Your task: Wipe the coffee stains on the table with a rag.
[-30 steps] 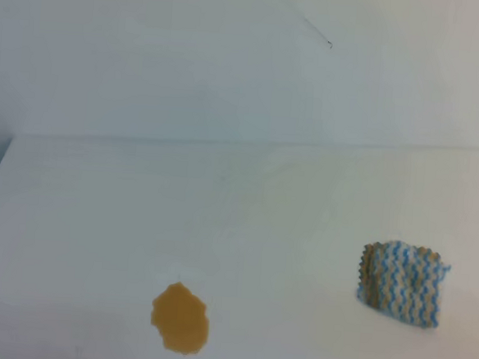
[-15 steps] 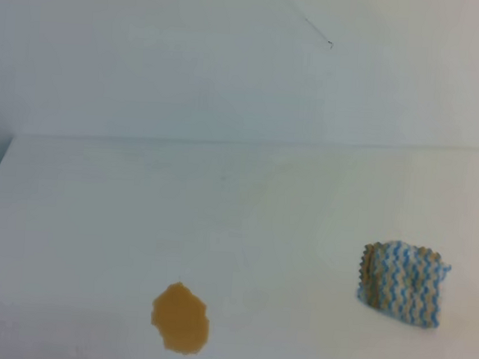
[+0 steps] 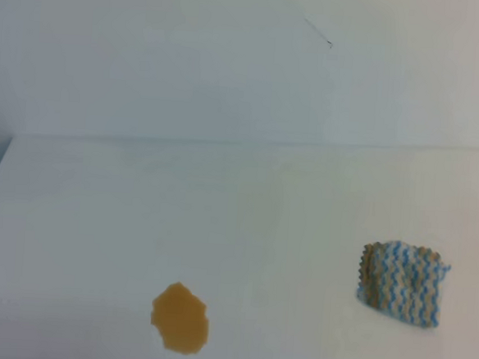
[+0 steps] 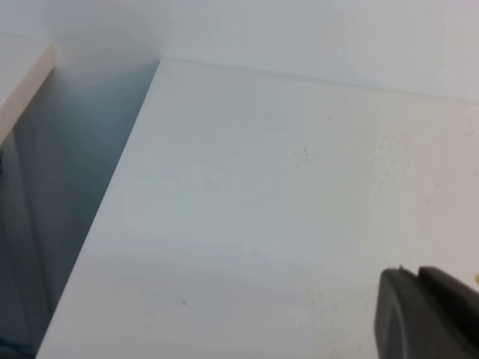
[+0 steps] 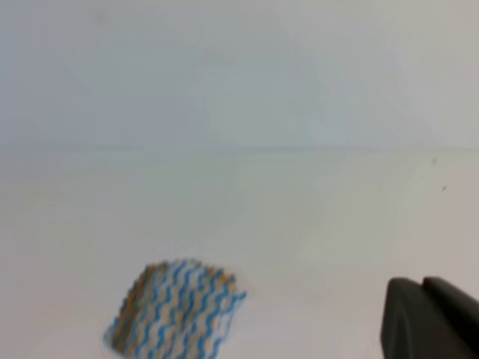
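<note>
Two things lie on a white tabletop (image 3: pixel 97 219): a coffee stain and a rag, with no wiping begun.

One orange-brown coffee stain (image 3: pixel 180 318) sits near the front edge, left of centre, whole and unsmeared. The striped blue, white and tan rag (image 3: pixel 402 282) lies well apart to its right, untouched. Neither arm reaches into the overhead view. Each wrist view shows only a dark corner of the left pincer (image 4: pixel 426 314) and right pincer (image 5: pixel 430 318), so open or closed cannot be told. Picking up the rag and wiping both remain.
</note>
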Tool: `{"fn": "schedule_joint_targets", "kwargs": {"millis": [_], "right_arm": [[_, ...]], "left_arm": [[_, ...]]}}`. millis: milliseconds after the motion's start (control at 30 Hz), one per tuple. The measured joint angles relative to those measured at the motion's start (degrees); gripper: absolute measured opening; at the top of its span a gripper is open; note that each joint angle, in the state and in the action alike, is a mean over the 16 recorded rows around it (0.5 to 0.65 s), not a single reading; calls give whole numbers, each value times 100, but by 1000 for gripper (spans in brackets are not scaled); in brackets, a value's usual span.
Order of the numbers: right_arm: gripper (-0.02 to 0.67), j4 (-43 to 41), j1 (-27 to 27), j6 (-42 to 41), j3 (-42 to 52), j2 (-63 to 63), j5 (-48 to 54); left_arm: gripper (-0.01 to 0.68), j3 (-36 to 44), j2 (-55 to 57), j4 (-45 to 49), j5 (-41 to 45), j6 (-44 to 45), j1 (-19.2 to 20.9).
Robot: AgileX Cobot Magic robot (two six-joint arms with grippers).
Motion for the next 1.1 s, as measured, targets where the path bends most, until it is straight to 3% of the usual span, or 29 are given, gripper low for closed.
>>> {"fn": "schedule_joint_targets", "kwargs": {"millis": [300, 500, 800, 1100], "right_arm": [[1, 777, 203, -1263, -1277, 2750, 793], [2, 1133, 542, -1815, -1910, 4668, 685], [2, 1410, 1024, -2155, -2667, 6892, 303], [2, 1657, 1107, -2222, -3173, 8086, 152]], "left_arm": [[-1, -16, 10, 0, 6, 6, 0], [-1, -16, 10, 0, 6, 11, 0], [-1, -16, 10, 0, 6, 13, 0], [-1, -16, 10, 0, 6, 6, 0]]}}
